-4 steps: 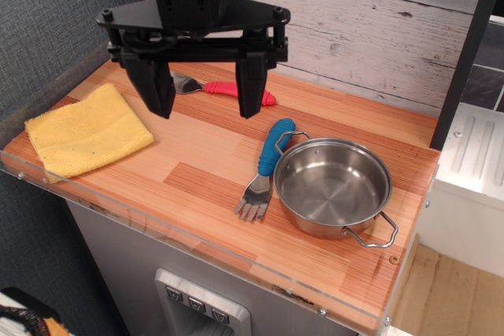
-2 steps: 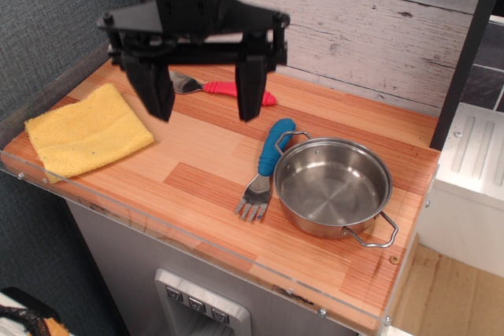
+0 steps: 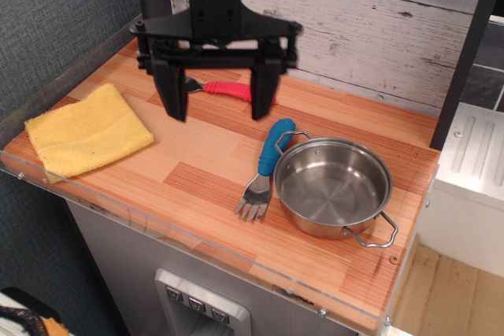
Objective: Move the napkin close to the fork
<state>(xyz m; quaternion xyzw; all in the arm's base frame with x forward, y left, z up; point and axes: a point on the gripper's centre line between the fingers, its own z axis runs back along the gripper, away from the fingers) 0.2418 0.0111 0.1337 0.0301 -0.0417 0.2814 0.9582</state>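
Note:
The napkin (image 3: 87,131), a folded yellow terry cloth, lies flat at the left end of the wooden counter. The fork (image 3: 266,168), with a blue handle and silver tines, lies near the counter's middle, touching the left side of the steel pot (image 3: 332,185). My gripper (image 3: 219,108) hangs open and empty above the counter, between the napkin and the fork, its two black fingers (image 3: 175,92) spread wide apart. It is to the right of the napkin and behind the fork.
A red-handled spoon (image 3: 223,89) lies behind the gripper near the plank wall. The counter (image 3: 197,186) has a clear plastic lip along its front edge. A white unit (image 3: 472,171) stands to the right.
The gripper has shifted to the right and back, away from the napkin, and turned slightly. It stays open. The napkin, fork and pot have not moved.

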